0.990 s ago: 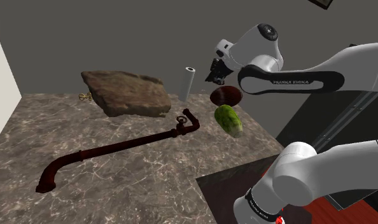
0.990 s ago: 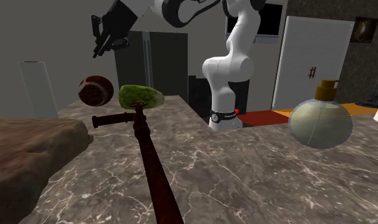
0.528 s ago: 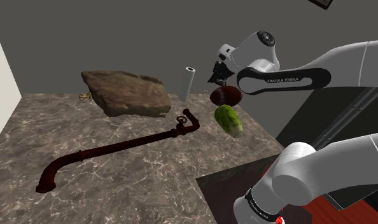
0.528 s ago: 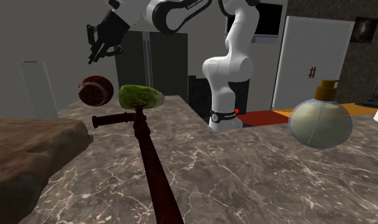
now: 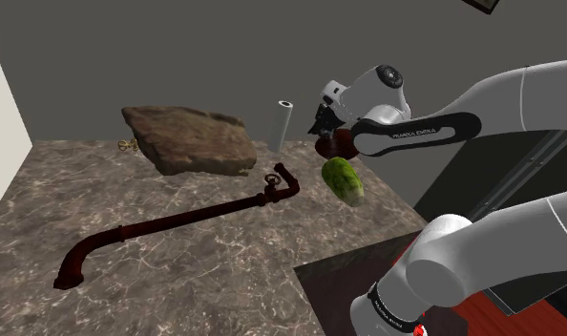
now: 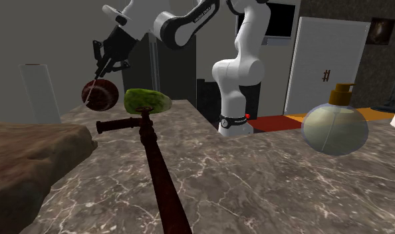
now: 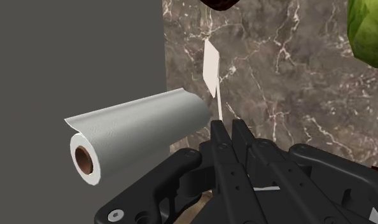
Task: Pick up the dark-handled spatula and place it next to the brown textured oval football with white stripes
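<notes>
Brown, white-veined countertop (image 5: 205, 277), item 1: what reaches over it? (Reader)

Item 2, the white arm (image 5: 520, 95). From the stand (image 5: 334, 282) at the shoulder view's lower right it rises, and its forearm runs toward that view's left over the counter's far end, with the wrist bent downward. (Legend)

And the large things on the stone? (Reader)

Item 3 is a rough brown rock slab (image 5: 191, 140) at the far side. Item 4 is a long dark red pipe (image 5: 177, 224) across the middle, well apart from the hand. Item 5 is a round pump bottle (image 6: 336, 126) at the second exterior view's right. Item 6 is an upright white paper roll (image 5: 282, 124) near the hand. (Legend)

Where is the ball? (Reader)

Item 7, the dark brown football (image 6: 100, 94), lies at the counter's far end. The forearm partly covers it in the shoulder view. Item 8, a lumpy green object (image 5: 343, 178), lies just beside it. (Legend)

The hand? (Reader)

Item 9, the black gripper (image 7: 224, 124), tilts down above the football. Its fingers are pinched on item 10, the spatula (image 7: 211, 67). A thin white shaft and pale blade project toward the ball. Whether the blade touches the ball cannot be told. (Legend)
</notes>
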You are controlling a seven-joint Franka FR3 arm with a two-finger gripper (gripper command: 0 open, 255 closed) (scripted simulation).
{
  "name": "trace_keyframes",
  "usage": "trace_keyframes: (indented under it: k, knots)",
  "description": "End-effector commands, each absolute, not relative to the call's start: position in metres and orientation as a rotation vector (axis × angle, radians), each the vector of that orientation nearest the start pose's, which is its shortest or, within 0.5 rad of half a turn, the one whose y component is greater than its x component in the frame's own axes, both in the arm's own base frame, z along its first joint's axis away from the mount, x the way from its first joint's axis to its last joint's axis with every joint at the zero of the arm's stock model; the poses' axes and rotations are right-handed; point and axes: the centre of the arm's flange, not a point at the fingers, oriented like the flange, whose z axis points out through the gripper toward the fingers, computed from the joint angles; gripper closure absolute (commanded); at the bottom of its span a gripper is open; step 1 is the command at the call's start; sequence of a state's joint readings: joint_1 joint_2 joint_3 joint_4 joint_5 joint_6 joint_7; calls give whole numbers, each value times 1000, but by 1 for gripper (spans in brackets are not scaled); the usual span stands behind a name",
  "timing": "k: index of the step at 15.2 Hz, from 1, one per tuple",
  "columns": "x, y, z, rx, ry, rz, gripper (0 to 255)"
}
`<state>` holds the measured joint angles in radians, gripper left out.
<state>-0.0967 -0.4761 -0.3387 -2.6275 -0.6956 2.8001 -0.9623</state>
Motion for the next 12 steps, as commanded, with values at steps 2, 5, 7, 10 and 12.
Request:
trace_keyframes:
  k: [2,5,7,10,12]
  knots:
    - [397,-157,445,2130,1299,406,255]
    - [397,-157,430,2130,1299,406,255]
    - [397,-157,419,2130,1299,406,255]
    - [397,-157,403,2130,1299,406,255]
    - [397,-157,393,2130,1299,406,255]
